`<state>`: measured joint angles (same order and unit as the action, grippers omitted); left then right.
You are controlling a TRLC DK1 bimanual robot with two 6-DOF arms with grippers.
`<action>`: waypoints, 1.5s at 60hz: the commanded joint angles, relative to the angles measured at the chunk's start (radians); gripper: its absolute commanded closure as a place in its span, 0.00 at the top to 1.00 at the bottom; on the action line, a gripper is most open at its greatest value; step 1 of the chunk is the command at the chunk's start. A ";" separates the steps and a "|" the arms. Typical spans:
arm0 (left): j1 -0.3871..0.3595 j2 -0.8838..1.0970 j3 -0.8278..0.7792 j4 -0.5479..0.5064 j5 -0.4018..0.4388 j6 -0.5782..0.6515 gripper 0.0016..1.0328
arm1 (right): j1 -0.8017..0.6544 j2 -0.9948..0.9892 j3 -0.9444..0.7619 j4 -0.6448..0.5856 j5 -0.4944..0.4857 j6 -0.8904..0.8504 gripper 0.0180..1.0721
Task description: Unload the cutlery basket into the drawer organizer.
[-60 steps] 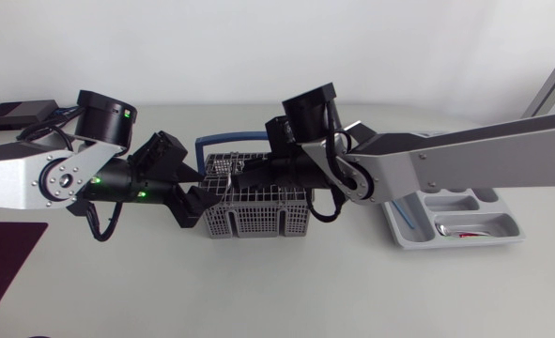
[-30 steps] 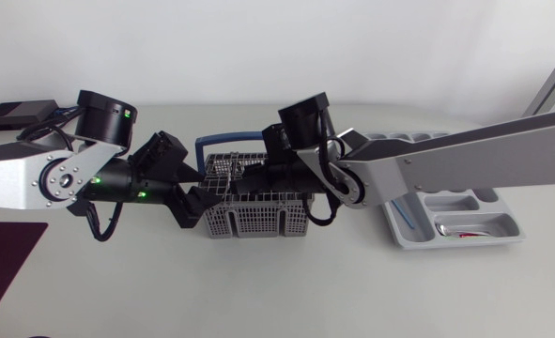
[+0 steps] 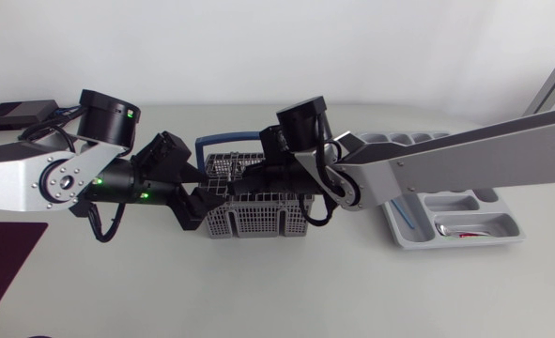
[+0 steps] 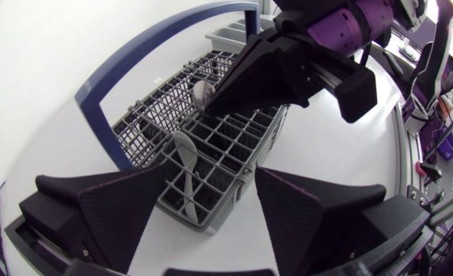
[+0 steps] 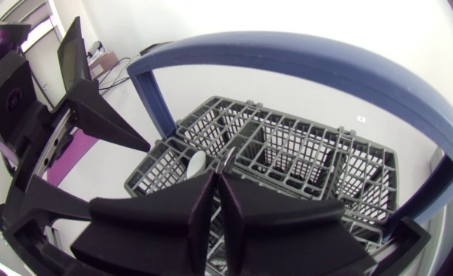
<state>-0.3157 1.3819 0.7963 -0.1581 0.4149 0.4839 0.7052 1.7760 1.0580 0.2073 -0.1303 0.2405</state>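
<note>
The grey wire cutlery basket with a blue handle stands at mid-table. My right gripper reaches down into its left part under the handle, shut on a thin metal cutlery piece beside a white spoon head. My left gripper is open, its fingers straddling the basket's near corner; a white utensil stands in that compartment. The right gripper shows over the basket there too. The grey drawer organizer lies at the right.
The organizer holds a spoon in its front compartment and a blue-handled piece in a side slot. A black box sits at the far left back, a dark mat at the front left.
My right gripper has shifted slightly left over the basket and its fingers have closed together. The left arm and the basket have stayed where they were.
</note>
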 commanded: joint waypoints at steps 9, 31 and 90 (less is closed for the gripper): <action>-0.014 -0.035 -0.031 0.005 0.009 0.010 0.95 | 0.002 -0.006 -0.035 0.017 0.001 0.025 0.06; -0.014 -0.053 -0.043 0.002 0.009 0.009 0.95 | 0.031 -0.095 -0.102 0.061 0.006 -0.010 0.06; -0.033 -0.090 -0.071 -0.014 0.002 0.009 0.95 | 0.131 -0.296 -0.127 0.050 0.040 -0.129 0.05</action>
<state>-0.3431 1.3075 0.7506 -0.1661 0.4145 0.4835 0.8177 1.5204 0.9337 0.2737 -0.0952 0.1265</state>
